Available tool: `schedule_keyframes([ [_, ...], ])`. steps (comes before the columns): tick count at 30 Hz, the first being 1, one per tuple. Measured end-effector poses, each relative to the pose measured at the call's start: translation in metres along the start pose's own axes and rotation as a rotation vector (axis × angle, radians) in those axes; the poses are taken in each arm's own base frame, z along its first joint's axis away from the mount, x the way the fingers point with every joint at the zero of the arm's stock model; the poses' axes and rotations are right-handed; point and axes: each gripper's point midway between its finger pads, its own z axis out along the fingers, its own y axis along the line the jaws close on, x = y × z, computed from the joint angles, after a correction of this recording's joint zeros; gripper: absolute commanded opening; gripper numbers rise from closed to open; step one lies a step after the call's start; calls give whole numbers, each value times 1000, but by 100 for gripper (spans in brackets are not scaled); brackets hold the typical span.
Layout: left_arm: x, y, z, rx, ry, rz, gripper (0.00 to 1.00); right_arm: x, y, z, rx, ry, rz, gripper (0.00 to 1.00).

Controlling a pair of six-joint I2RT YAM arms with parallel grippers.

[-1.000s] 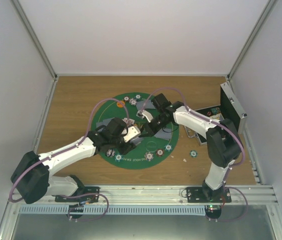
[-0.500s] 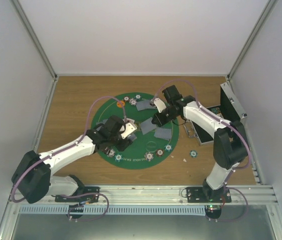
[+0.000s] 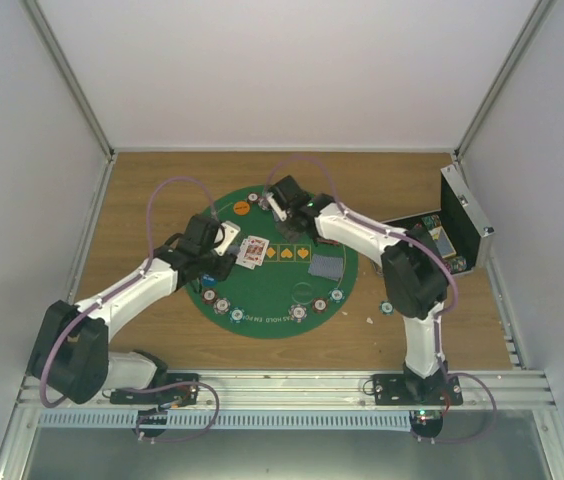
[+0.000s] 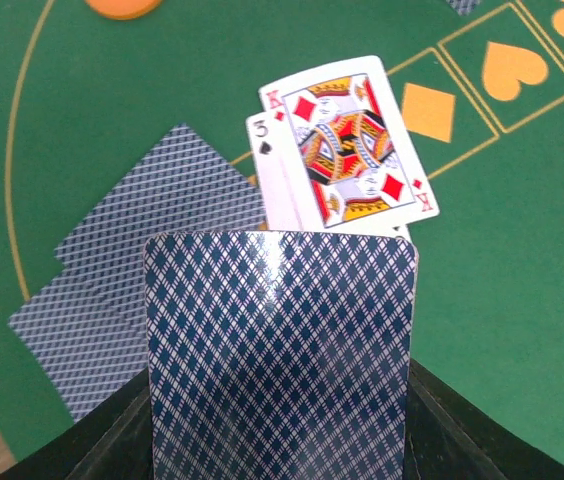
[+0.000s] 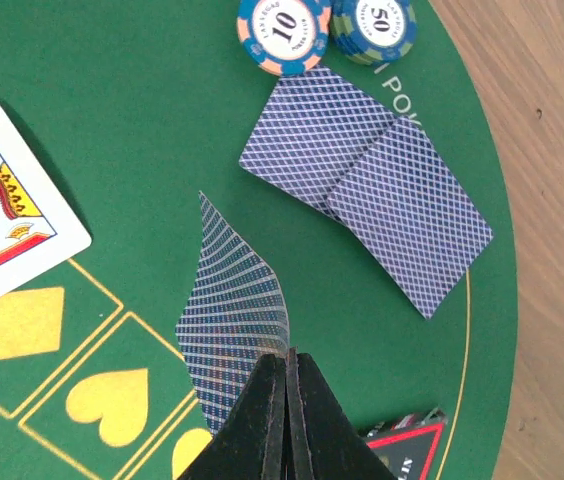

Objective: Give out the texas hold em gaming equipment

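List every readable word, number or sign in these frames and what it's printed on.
"10": blue-and-salmon round chip.
"50": teal-edged round chip.
"K" with red diamond: face-up king playing card.
"3" with black spade: face-up card under it.
"PO": white print on round green felt mat, rest cut off.
Chip rim lettering: too blurred. The mat's lettering in the top view: "AS HOLD EM PO".

Bare wood of the table (image 3: 402,180) beyond and left of the green mat (image 3: 272,290) is open to pass. The metal case (image 3: 462,215) blocks the right edge. The left arm (image 3: 132,290) and right arm (image 3: 362,230) crowd the mat's far half. Chips (image 3: 299,313) line its near rim.
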Motion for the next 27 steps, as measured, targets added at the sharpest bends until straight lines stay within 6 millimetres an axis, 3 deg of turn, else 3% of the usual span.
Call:
schedule_keyframes([
  [3,-1,10,-3,-23,-8,-32,55,-2,9,11,74,12,-65,1],
  [9,-4,17,-8,-41,-26,-56,55,-12,31,13,152,-6,-177,0],
  [19,-3,19,-9,-45,-22,-65,55,-18,86,9,23,-42,-236,1],
  [27,3,19,-8,-44,-2,-67,55,-13,105,22,-75,-19,-229,1],
])
